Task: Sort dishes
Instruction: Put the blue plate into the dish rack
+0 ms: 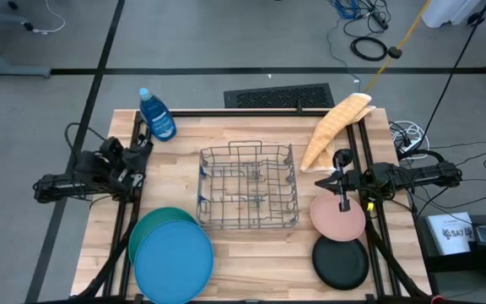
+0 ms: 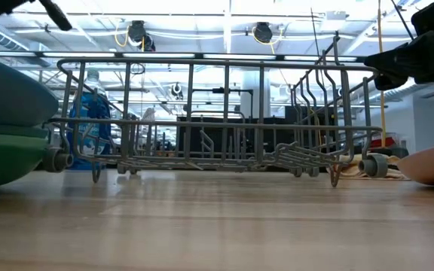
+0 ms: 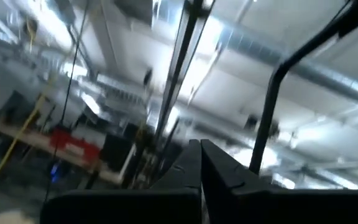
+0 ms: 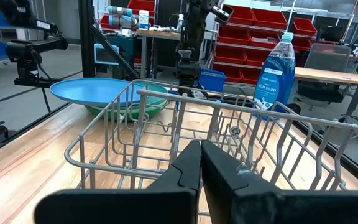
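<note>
A large blue plate (image 1: 175, 260) lies on top of a teal plate (image 1: 160, 221), stacked at the table's near left. In the low view the teal plate (image 2: 2, 154) shows green under the blue one. A smaller pink plate (image 1: 337, 221) and a black plate (image 1: 341, 263) lie flat at the near right. My right gripper (image 4: 201, 149) is shut and empty. It hovers level between the wire rack (image 1: 247, 187) and the pink plate, pointing at the rack. My left gripper (image 3: 201, 149) is shut and empty. It is moving at the table's left edge (image 1: 142, 150), tipped up toward the ceiling.
The wire dish rack stands mid-table with no plate in it. A blue soap bottle (image 1: 157, 114) stands at the far left corner. A tan cloth-like thing (image 1: 336, 127) lies at the far right. Bare wood shows between the rack and the near edge.
</note>
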Tool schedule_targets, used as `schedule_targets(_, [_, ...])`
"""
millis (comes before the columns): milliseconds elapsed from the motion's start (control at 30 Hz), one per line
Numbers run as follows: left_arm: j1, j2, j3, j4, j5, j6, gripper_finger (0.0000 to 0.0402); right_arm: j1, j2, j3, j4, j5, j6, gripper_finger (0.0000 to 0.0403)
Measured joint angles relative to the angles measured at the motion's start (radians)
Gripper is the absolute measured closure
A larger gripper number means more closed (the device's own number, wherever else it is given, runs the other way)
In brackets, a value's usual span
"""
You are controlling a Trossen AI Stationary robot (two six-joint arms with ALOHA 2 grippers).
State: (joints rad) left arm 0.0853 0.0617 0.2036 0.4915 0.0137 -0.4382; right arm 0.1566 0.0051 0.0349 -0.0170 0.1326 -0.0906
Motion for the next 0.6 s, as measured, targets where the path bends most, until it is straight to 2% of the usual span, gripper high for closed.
schedule_targets(167, [0.0,0.054,0.238,-0.576,0.063,0.101,0.0351,0.0,0.0,0.0,0.0,0.0,0.0,0.0394])
schedule_targets(267, [0.0,0.094,0.358,-0.827,0.118,0.167,0.0315,0.0,0.0,0.0,0.0,0.0,0.0,0.0394])
schedule_targets(433, [0.0,0.148,0.473,-1.061,0.227,0.242,0.0286,0.0,0.0,0.0,0.0,0.0,0.0,0.0394])
schedule_targets(600, [0.0,0.186,0.493,-1.187,0.305,0.23,0.0283,0.0,0.001,-0.002,0.039,0.004,-0.057,0.0394])
